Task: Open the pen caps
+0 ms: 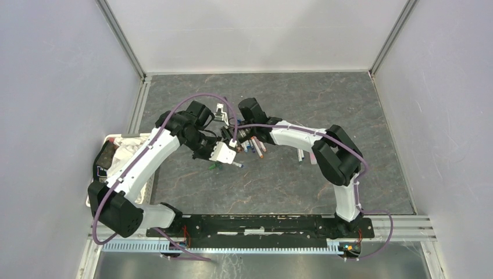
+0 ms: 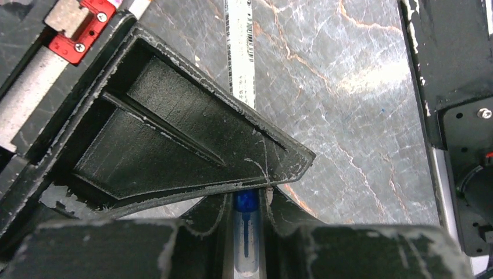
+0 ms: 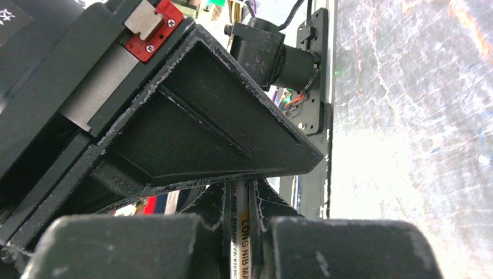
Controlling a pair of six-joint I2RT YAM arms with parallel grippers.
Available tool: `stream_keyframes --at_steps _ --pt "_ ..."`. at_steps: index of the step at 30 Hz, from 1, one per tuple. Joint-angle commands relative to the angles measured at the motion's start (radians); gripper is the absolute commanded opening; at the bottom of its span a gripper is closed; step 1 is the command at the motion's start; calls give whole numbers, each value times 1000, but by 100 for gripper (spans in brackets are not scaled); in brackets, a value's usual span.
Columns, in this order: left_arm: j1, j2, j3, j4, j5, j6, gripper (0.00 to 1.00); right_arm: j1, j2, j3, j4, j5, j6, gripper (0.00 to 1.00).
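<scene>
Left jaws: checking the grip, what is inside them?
A blue-ended pen sits pinched between the left jaws. The upper finger covers the rest, so whether the white barrel beyond is the same pen is hidden.

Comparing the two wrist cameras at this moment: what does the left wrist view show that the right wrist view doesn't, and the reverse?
Only the left wrist view: the left gripper shut on a blue pen end, with a white barcoded barrel running out past the fingers.
Only the right wrist view: the right gripper shut on a printed barrel reading "LONG NIB", with a black motor unit behind it.
Both: the dark marbled table and a gripper clamped on a thin pen.
</scene>
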Motion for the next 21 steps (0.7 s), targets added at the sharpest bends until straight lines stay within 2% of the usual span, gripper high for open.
stream_keyframes --at_steps 1,2,3,4,5,6,7,9,10,11,13,18,19,20,21 --pt "-22 33 100 -55 75 100 2 5 66 122 -156 129 -137 0" --pt "15 36 120 -75 17 121 2 -6 37 107 -409 173 -316 0" --pt "117 36 139 -111 -31 209 2 -13 -62 -36 -536 221 -472 0" --pt "388 51 169 -146 -50 360 2 -11 -209 -333 -451 234 -466 0" --pt "572 98 212 -198 -46 475 2 -20 -404 -601 -206 232 -310 0" --pt "604 146 245 -217 -49 427 2 -36 -532 -835 213 257 -28 0" --pt "497 144 233 -218 -78 347 2 -43 -546 -864 322 215 57 0" --pt "312 48 156 -169 -47 307 2 -31 -498 -681 -30 227 -193 0" --pt "237 14 125 -123 -57 266 2 -25 -483 -637 -122 230 -255 0" --pt "180 1 110 -101 -86 222 2 -24 -485 -657 -60 205 -201 0" --pt "128 8 104 -131 -112 209 2 -24 -500 -656 -3 183 -158 0" --pt "51 -65 66 -104 -124 194 3 -21 -460 -541 -32 160 -159 0" --pt "37 -78 61 -92 -105 168 9 -19 -445 -514 -38 157 -160 0" --pt "18 -90 55 -76 -79 121 27 -16 -430 -486 -38 157 -159 0" --pt "0 -99 49 -59 -65 82 33 -13 -415 -460 -35 156 -154 0"
